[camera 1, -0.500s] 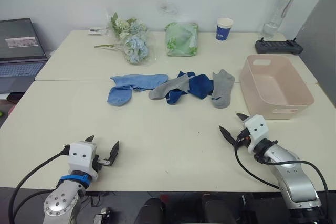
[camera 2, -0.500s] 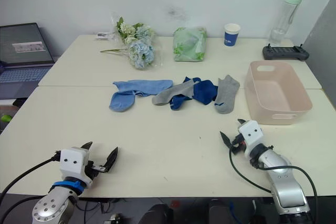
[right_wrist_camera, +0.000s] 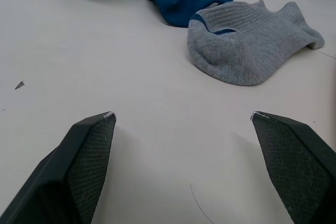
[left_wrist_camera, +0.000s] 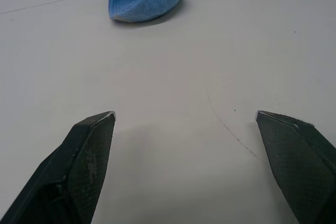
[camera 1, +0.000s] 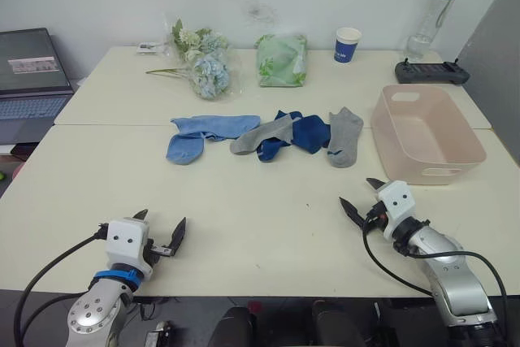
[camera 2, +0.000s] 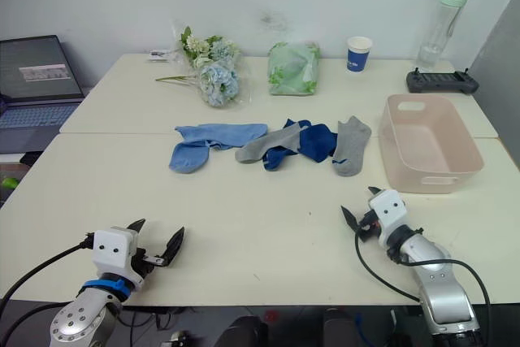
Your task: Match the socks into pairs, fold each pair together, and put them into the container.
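Well short of the socks (camera 1: 264, 137), which lie in a loose row just left of the empty container (camera 1: 426, 131), the left gripper (camera 1: 160, 238) and right gripper (camera 1: 364, 195) hover low over the bare surface (camera 1: 260, 217), both spread wide and holding nothing. Pairing looks best begun from the right, I judge: reach for the grey sock (right_wrist_camera: 252, 48) nearest the container, pinching mid-fabric, not the overlapped navy ones. Against the earlier frame almost nothing differs; the right gripper sits marginally nearer the robot.
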{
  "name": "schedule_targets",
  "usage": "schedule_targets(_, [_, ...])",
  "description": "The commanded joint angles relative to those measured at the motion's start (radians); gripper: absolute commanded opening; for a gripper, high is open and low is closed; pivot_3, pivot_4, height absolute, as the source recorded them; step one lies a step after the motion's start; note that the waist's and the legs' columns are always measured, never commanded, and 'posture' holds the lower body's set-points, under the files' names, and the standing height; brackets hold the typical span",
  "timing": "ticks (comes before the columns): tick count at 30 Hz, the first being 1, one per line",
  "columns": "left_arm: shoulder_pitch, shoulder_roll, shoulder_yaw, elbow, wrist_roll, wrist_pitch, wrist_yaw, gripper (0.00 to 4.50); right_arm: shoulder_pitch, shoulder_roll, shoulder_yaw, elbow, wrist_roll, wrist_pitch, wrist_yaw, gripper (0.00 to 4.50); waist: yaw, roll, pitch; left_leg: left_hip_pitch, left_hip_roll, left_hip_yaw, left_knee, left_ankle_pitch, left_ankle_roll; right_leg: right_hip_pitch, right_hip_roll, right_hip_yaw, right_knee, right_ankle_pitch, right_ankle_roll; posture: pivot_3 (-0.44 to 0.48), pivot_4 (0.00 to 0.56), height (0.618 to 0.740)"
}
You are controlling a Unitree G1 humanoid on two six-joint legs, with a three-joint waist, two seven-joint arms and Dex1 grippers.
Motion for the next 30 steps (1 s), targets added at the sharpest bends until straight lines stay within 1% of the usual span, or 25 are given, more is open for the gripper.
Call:
schedule_targets(1, [-0.002, 0.008, 0.011, -0.028, -0.025, -0.005, -0.013, 4.46, -0.003, -0.002, -0.017, -0.02, 0.005, -0.021, -0.004, 4.44, 0.0, 0.0, 0.0, 0.0, 0.0, 0.0, 0.0, 0.0, 0.0, 0.0, 0.0, 0.0, 0.0, 0.0, 0.0, 0.0, 0.15, 0.74])
schedule_targets(13, [0.0, 0.006, 0.006, -0.037, -0.034, -0.005, -0.018, 4.46, -0.006, -0.002, -0.016, -0.015, 0.005, -0.023, -0.004, 4.44, 0.0, 0.0, 0.0, 0.0, 0.0, 0.0, 0.0, 0.0, 0.0, 0.0, 0.0, 0.0, 0.0, 0.0, 0.0, 0.0, 0.15, 0.74])
schedule_targets(22, [0.003, 0.001, 0.004, -0.049, -0.063, -0.007, -0.024, 4.46, -0.008, -0.004, -0.019, -0.015, 0.005, -0.023, -0.003, 4.44, 0.0, 0.0, 0.0, 0.0, 0.0, 0.0, 0.0, 0.0, 0.0, 0.0, 0.0, 0.0, 0.0, 0.0, 0.0, 0.0, 0.15, 0.74])
schedule_targets(25, [0.003, 0.0, -0.003, -0.078, -0.092, -0.016, -0.044, 4.46, -0.015, -0.001, -0.016, -0.018, 0.006, -0.021, -0.003, 4.44, 0.0, 0.0, 0.0, 0.0, 0.0, 0.0, 0.0, 0.0, 0.0, 0.0, 0.0, 0.0, 0.0, 0.0, 0.0, 0.0, 0.15, 0.74])
schedule_targets(27, [-0.006, 0.011, -0.011, -0.116, -0.131, 0.003, -0.074, 4.46, -0.031, 0.002, -0.013, -0.023, 0.016, -0.003, 0.0, 4.44, 0.0, 0.0, 0.0, 0.0, 0.0, 0.0, 0.0, 0.0, 0.0, 0.0, 0.0, 0.0, 0.0, 0.0, 0.0, 0.0, 0.15, 0.74])
schedule_targets(30, [-0.066, 0.072, -0.039, -0.19, -0.182, 0.069, -0.134, 4.46, -0.082, -0.01, 0.007, -0.031, 0.014, 0.02, 0.025, 4.44, -0.001, 0.0, 0.0, 0.0, 0.0, 0.0, 0.0, 0.0, 0.0, 0.0, 0.0, 0.0, 0.0, 0.0, 0.0, 0.0, 0.15, 0.74])
